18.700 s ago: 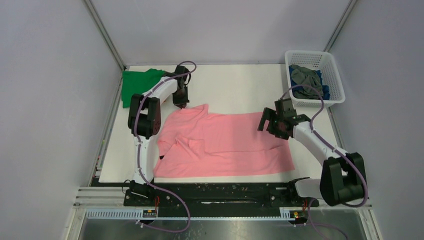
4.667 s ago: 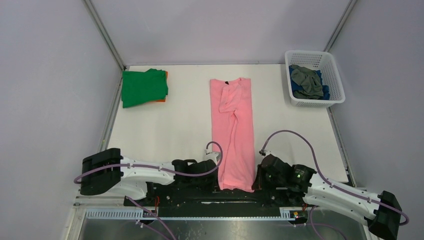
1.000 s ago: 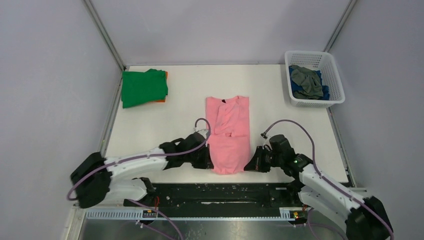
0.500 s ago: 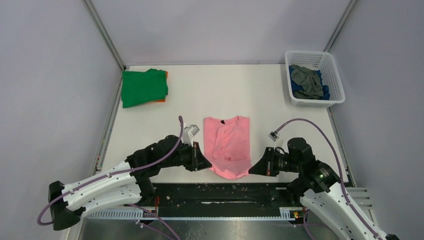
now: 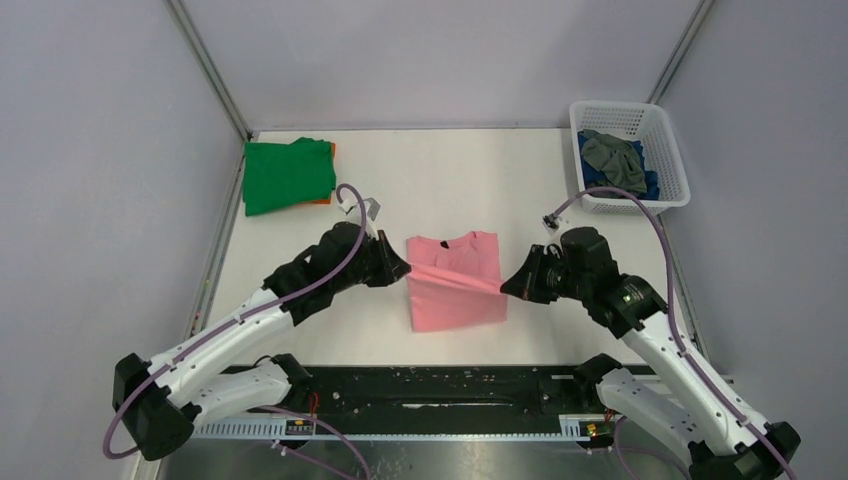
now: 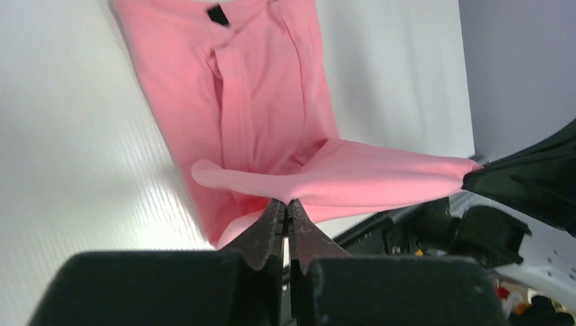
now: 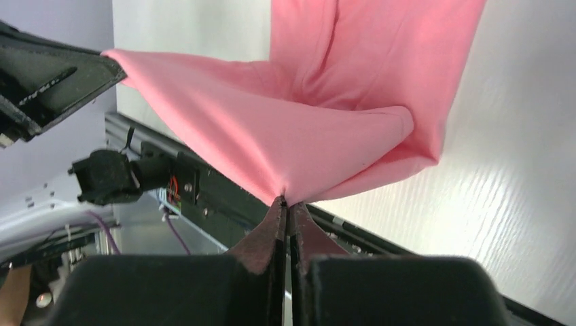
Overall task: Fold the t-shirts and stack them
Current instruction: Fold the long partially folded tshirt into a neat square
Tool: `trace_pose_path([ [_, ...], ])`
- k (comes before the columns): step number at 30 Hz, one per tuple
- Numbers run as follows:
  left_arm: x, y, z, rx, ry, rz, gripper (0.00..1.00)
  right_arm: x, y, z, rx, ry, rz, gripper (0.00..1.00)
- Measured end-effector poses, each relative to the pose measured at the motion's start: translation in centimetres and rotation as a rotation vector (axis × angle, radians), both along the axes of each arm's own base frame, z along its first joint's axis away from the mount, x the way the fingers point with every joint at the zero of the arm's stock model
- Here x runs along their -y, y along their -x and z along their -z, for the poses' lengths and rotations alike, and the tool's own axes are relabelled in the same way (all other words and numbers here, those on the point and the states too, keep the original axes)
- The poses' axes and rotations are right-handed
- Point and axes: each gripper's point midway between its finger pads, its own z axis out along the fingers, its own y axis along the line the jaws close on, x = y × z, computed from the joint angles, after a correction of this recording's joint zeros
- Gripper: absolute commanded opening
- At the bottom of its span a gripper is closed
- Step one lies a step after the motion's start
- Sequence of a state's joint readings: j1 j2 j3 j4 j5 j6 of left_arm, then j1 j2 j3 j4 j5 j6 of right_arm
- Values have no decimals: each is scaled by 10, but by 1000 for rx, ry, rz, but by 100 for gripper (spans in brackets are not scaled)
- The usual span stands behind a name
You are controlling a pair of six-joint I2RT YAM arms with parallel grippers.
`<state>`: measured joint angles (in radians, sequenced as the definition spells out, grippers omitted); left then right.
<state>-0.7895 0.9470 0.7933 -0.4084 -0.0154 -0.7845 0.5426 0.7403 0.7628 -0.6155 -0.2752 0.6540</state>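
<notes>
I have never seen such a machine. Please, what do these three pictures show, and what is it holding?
These are two robot arms fixed at the near edge of a white table. The wide picture is taken from above and behind them. The other two come from a small camera on each wrist, looking along its own hand. The left hand and the right hand are both shut on the pink t-shirt, lifting a fold of it between them. At the far left lies a folded green t-shirt on an orange one. At the far right a white basket holds grey cloth and blue cloth.
</notes>
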Motion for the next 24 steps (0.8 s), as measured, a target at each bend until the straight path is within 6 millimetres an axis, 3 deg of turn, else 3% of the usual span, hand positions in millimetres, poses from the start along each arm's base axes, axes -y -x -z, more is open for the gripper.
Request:
trace_pose_path([
  [8,-2,-53,7,-9,-49,-80,0,5,-51,9,-32,20,84,0],
  [15,-6,-103,39,-101,-92,-144,0,-3,-95,21,-75,21,111,0],
  [22,-7,-146,76,-214,-104,-172,0,-8,-144,57,-152,47,147,0],
  [24,-8,-156,87,-242,-102,-175,7,-9,-154,66,-167,53,155,0],
])
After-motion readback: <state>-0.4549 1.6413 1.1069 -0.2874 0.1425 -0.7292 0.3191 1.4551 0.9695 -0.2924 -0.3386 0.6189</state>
